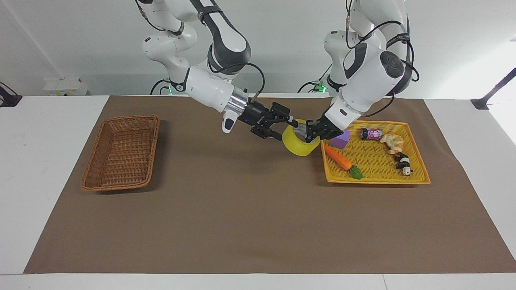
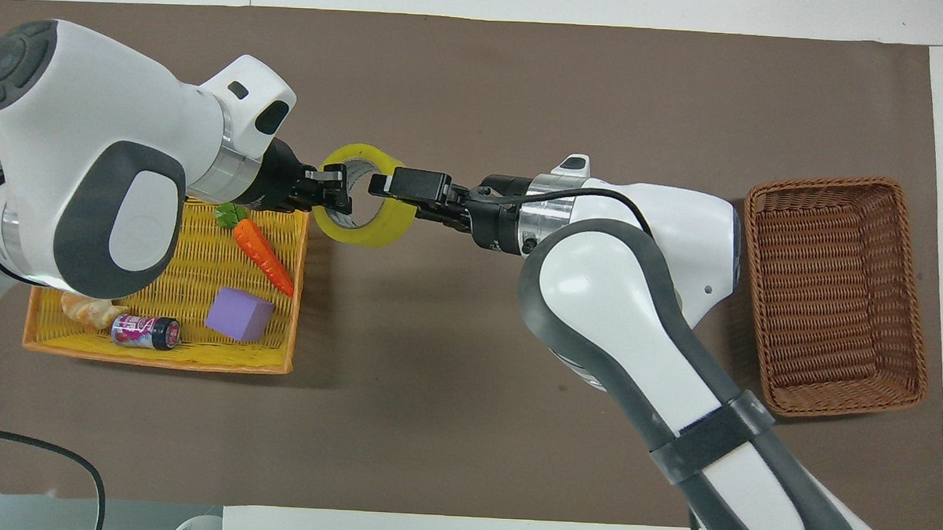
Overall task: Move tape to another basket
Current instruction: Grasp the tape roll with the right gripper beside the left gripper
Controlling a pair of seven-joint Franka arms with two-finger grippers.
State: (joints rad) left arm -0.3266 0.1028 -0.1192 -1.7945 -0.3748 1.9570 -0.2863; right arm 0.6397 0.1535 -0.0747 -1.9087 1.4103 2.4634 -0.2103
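The wide roll of translucent yellow packing tape (image 1: 297,141) (image 2: 367,209) is hanging in the air between the two arms, over the brown mat covering the surface (image 1: 242,209) (image 2: 436,374), just beside the bright yellow woven tray (image 1: 415,177) (image 2: 162,360) and well apart from the rectangular dark brown wicker basket (image 1: 121,152) (image 2: 835,293) sitting empty at the right arm's end of the surface. The left gripper (image 1: 310,135) (image 2: 334,193) is gripping the roll, its jaws clamped on the ring's wall on the side toward the yellow tray. The right gripper (image 1: 285,128) (image 2: 392,190) is reaching in at the ring's other side, its jaws spread wide around the wall, one finger (image 2: 408,184) lying over the rim; whether they are touching it I cannot tell. Lying in the yellow tray are an orange toy carrot with green leaves (image 1: 340,160) (image 2: 262,251), a purple foam block (image 1: 341,139) (image 2: 239,315), a small pink-labelled can (image 1: 371,133) (image 2: 146,332), a pale croissant-shaped toy (image 1: 393,142) (image 2: 85,309) and a little black-and-white figure (image 1: 403,163).
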